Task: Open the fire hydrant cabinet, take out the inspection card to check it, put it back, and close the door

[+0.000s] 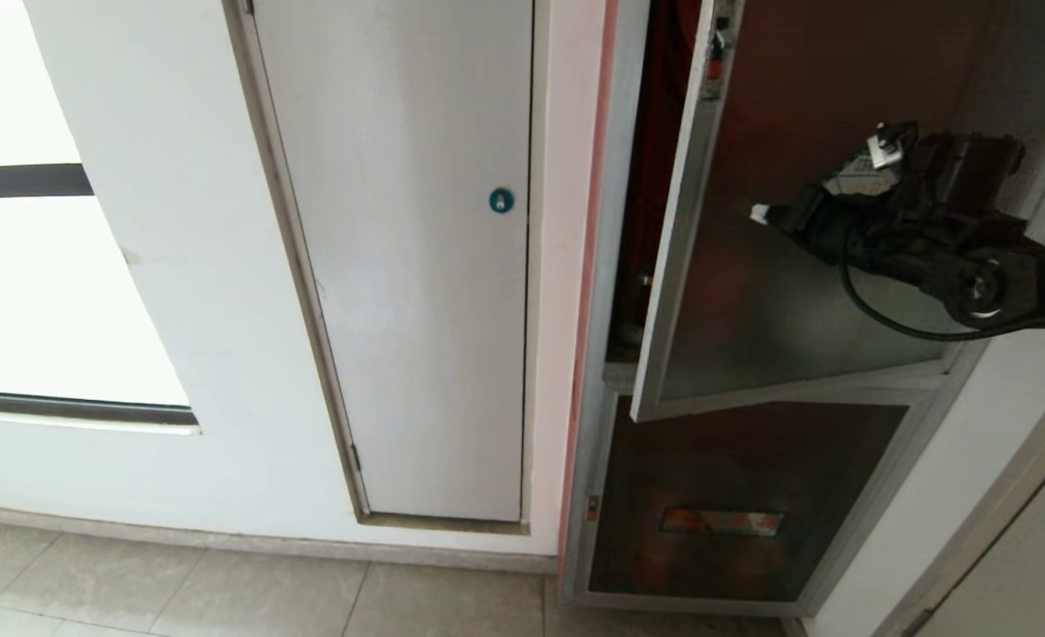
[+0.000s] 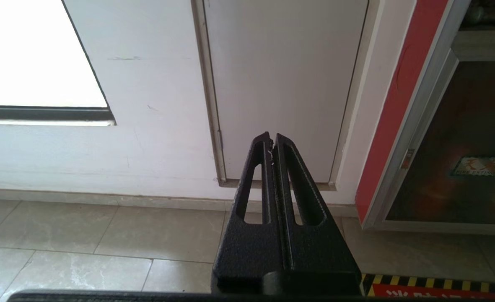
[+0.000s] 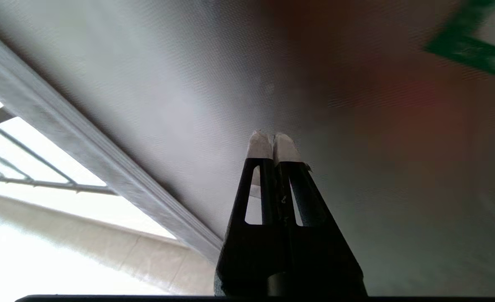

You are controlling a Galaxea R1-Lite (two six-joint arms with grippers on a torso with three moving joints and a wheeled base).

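One tall silver metal-framed fire hydrant cabinet (image 1: 600,292) at the right of the white wall, red inside along a dark open strip. One large dark tinted glass door in a silver frame (image 1: 779,292), swung partly out from the cabinet's left upright, free edge toward the left, bottom rail slanting above the lower section. One smaller dark panel with a reddish label (image 1: 734,495) below, flush in the frame. One plain white door with a blue round lock (image 1: 416,257) left of the cabinet, closed. One bright window (image 1: 35,292) at the far left, and pale floor tiles (image 1: 221,593) along the wall's foot. No inspection card to be made out through the narrow gap. Open room: bare floor in front of the white door and cabinet; gap between door edge and cabinet upright slim near the bottom. Two grippers. Right gripper (image 1: 759,213), black with white-taped tips, reaching in from the right edge across the glass, tip close to the pane near the door's free edge; contact not clear; fingers (image 3: 260,147) pressed together, nothing between them. A green-edged sticker (image 3: 469,46) on the glass in the right wrist view. Left gripper (image 2: 271,140) low, aimed at the white door's bottom corner, well apart from it, fingers closed tip to tip, empty.
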